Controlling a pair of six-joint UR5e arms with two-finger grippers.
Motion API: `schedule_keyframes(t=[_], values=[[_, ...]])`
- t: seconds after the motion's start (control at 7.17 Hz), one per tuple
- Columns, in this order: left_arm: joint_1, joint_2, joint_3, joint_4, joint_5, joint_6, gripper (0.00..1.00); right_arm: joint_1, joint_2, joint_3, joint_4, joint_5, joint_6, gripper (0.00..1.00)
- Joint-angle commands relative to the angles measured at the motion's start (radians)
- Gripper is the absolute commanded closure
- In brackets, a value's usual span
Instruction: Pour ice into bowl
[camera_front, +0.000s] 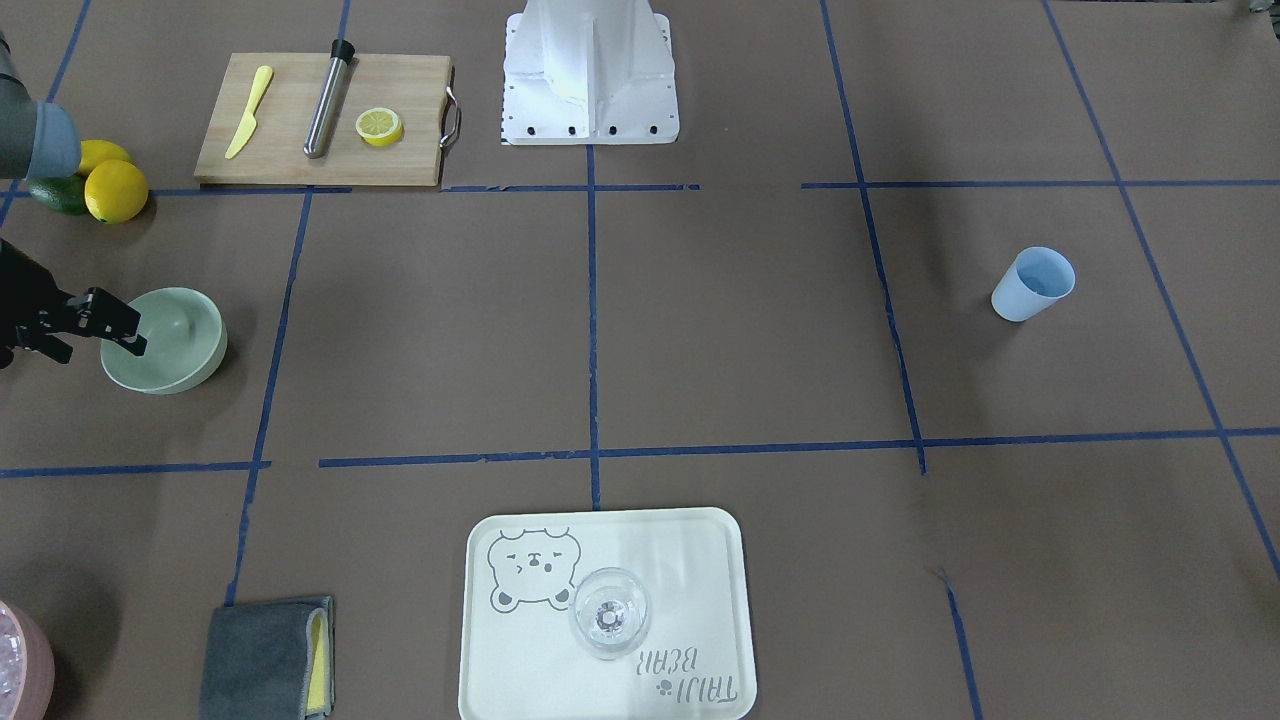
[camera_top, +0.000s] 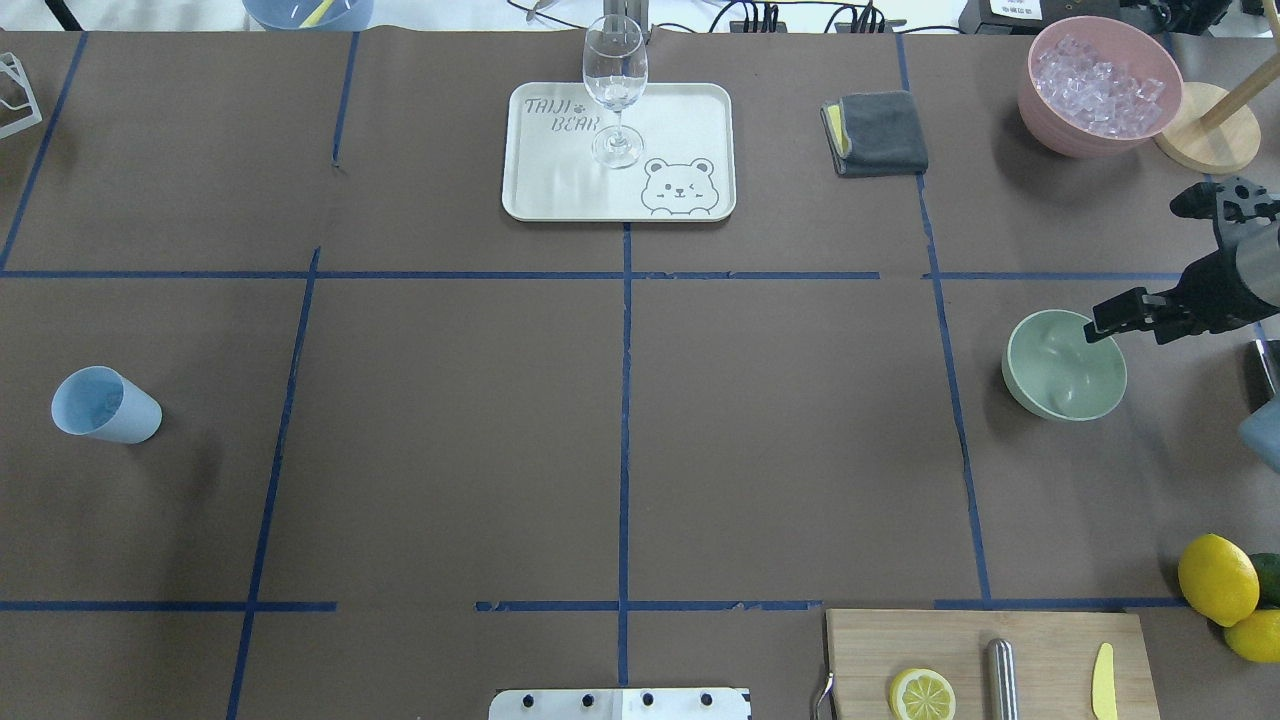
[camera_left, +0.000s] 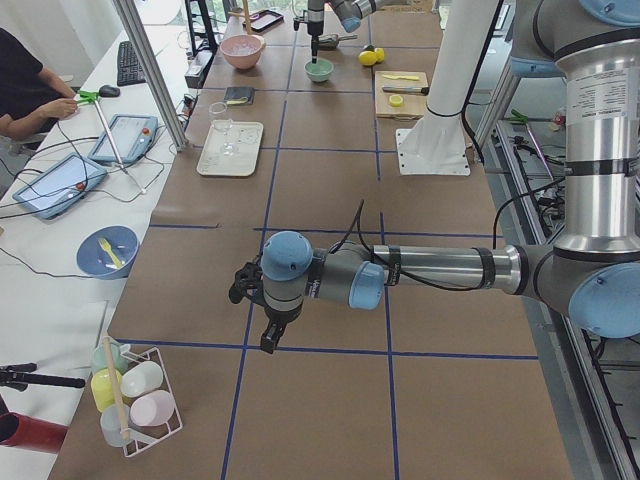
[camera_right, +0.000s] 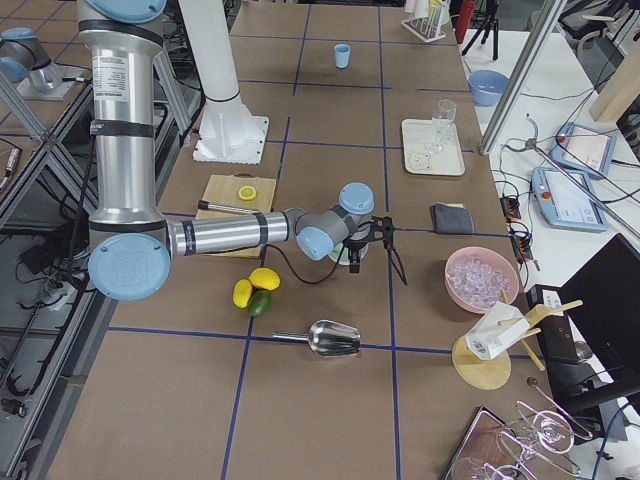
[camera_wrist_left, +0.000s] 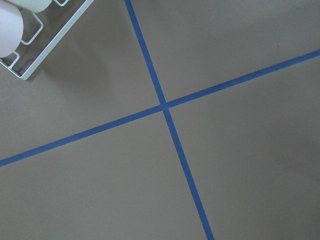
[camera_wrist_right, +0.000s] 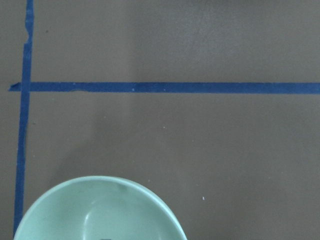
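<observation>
even bright overhead light, soft shadows, tray (camera_front: 700, 540) glare, sharp focus.

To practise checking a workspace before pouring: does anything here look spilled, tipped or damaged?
Nothing spilled or tipped: the bowl and the wine glass stand upright. Only the blue tape lines look odd, several broken by gaps.

right end effector (camera_top: 1098, 327): at the bowl (camera_top: 1050, 380)'s rim, jaw spacing unreadable
lime (camera_top: 1267, 577): robot-side of the bowl, cropped by the edge
</observation>
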Motion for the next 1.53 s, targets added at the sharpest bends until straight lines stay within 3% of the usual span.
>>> schedule_keyframes(t=[0.0,0.14,0.28,0.42,0.7,0.98,1.4], values=[[0.000,0.001,-0.003,0.000,0.000,0.000,0.00,-0.037,-0.003,-0.015,0.006,-0.017,0.009,0.13],[0.000,0.001,-0.003,0.000,-0.002,0.000,0.00,-0.039,-0.004,-0.018,0.006,-0.015,0.009,0.36],[-0.001,0.001,-0.005,0.000,-0.002,0.000,0.00,-0.037,-0.013,-0.018,0.006,-0.014,0.007,0.80],[-0.002,0.002,-0.006,0.000,-0.002,0.000,0.00,-0.037,-0.025,-0.012,0.008,-0.014,0.001,1.00],[-0.003,0.002,-0.011,0.000,-0.002,0.000,0.00,-0.033,-0.046,0.013,0.023,0.002,0.003,1.00],[-0.003,0.002,-0.014,0.000,-0.003,-0.002,0.00,-0.034,-0.062,0.132,0.003,-0.001,0.036,1.00],[-0.002,0.002,-0.015,-0.012,-0.005,0.000,0.00,-0.106,0.115,0.149,-0.005,-0.017,0.323,1.00]])
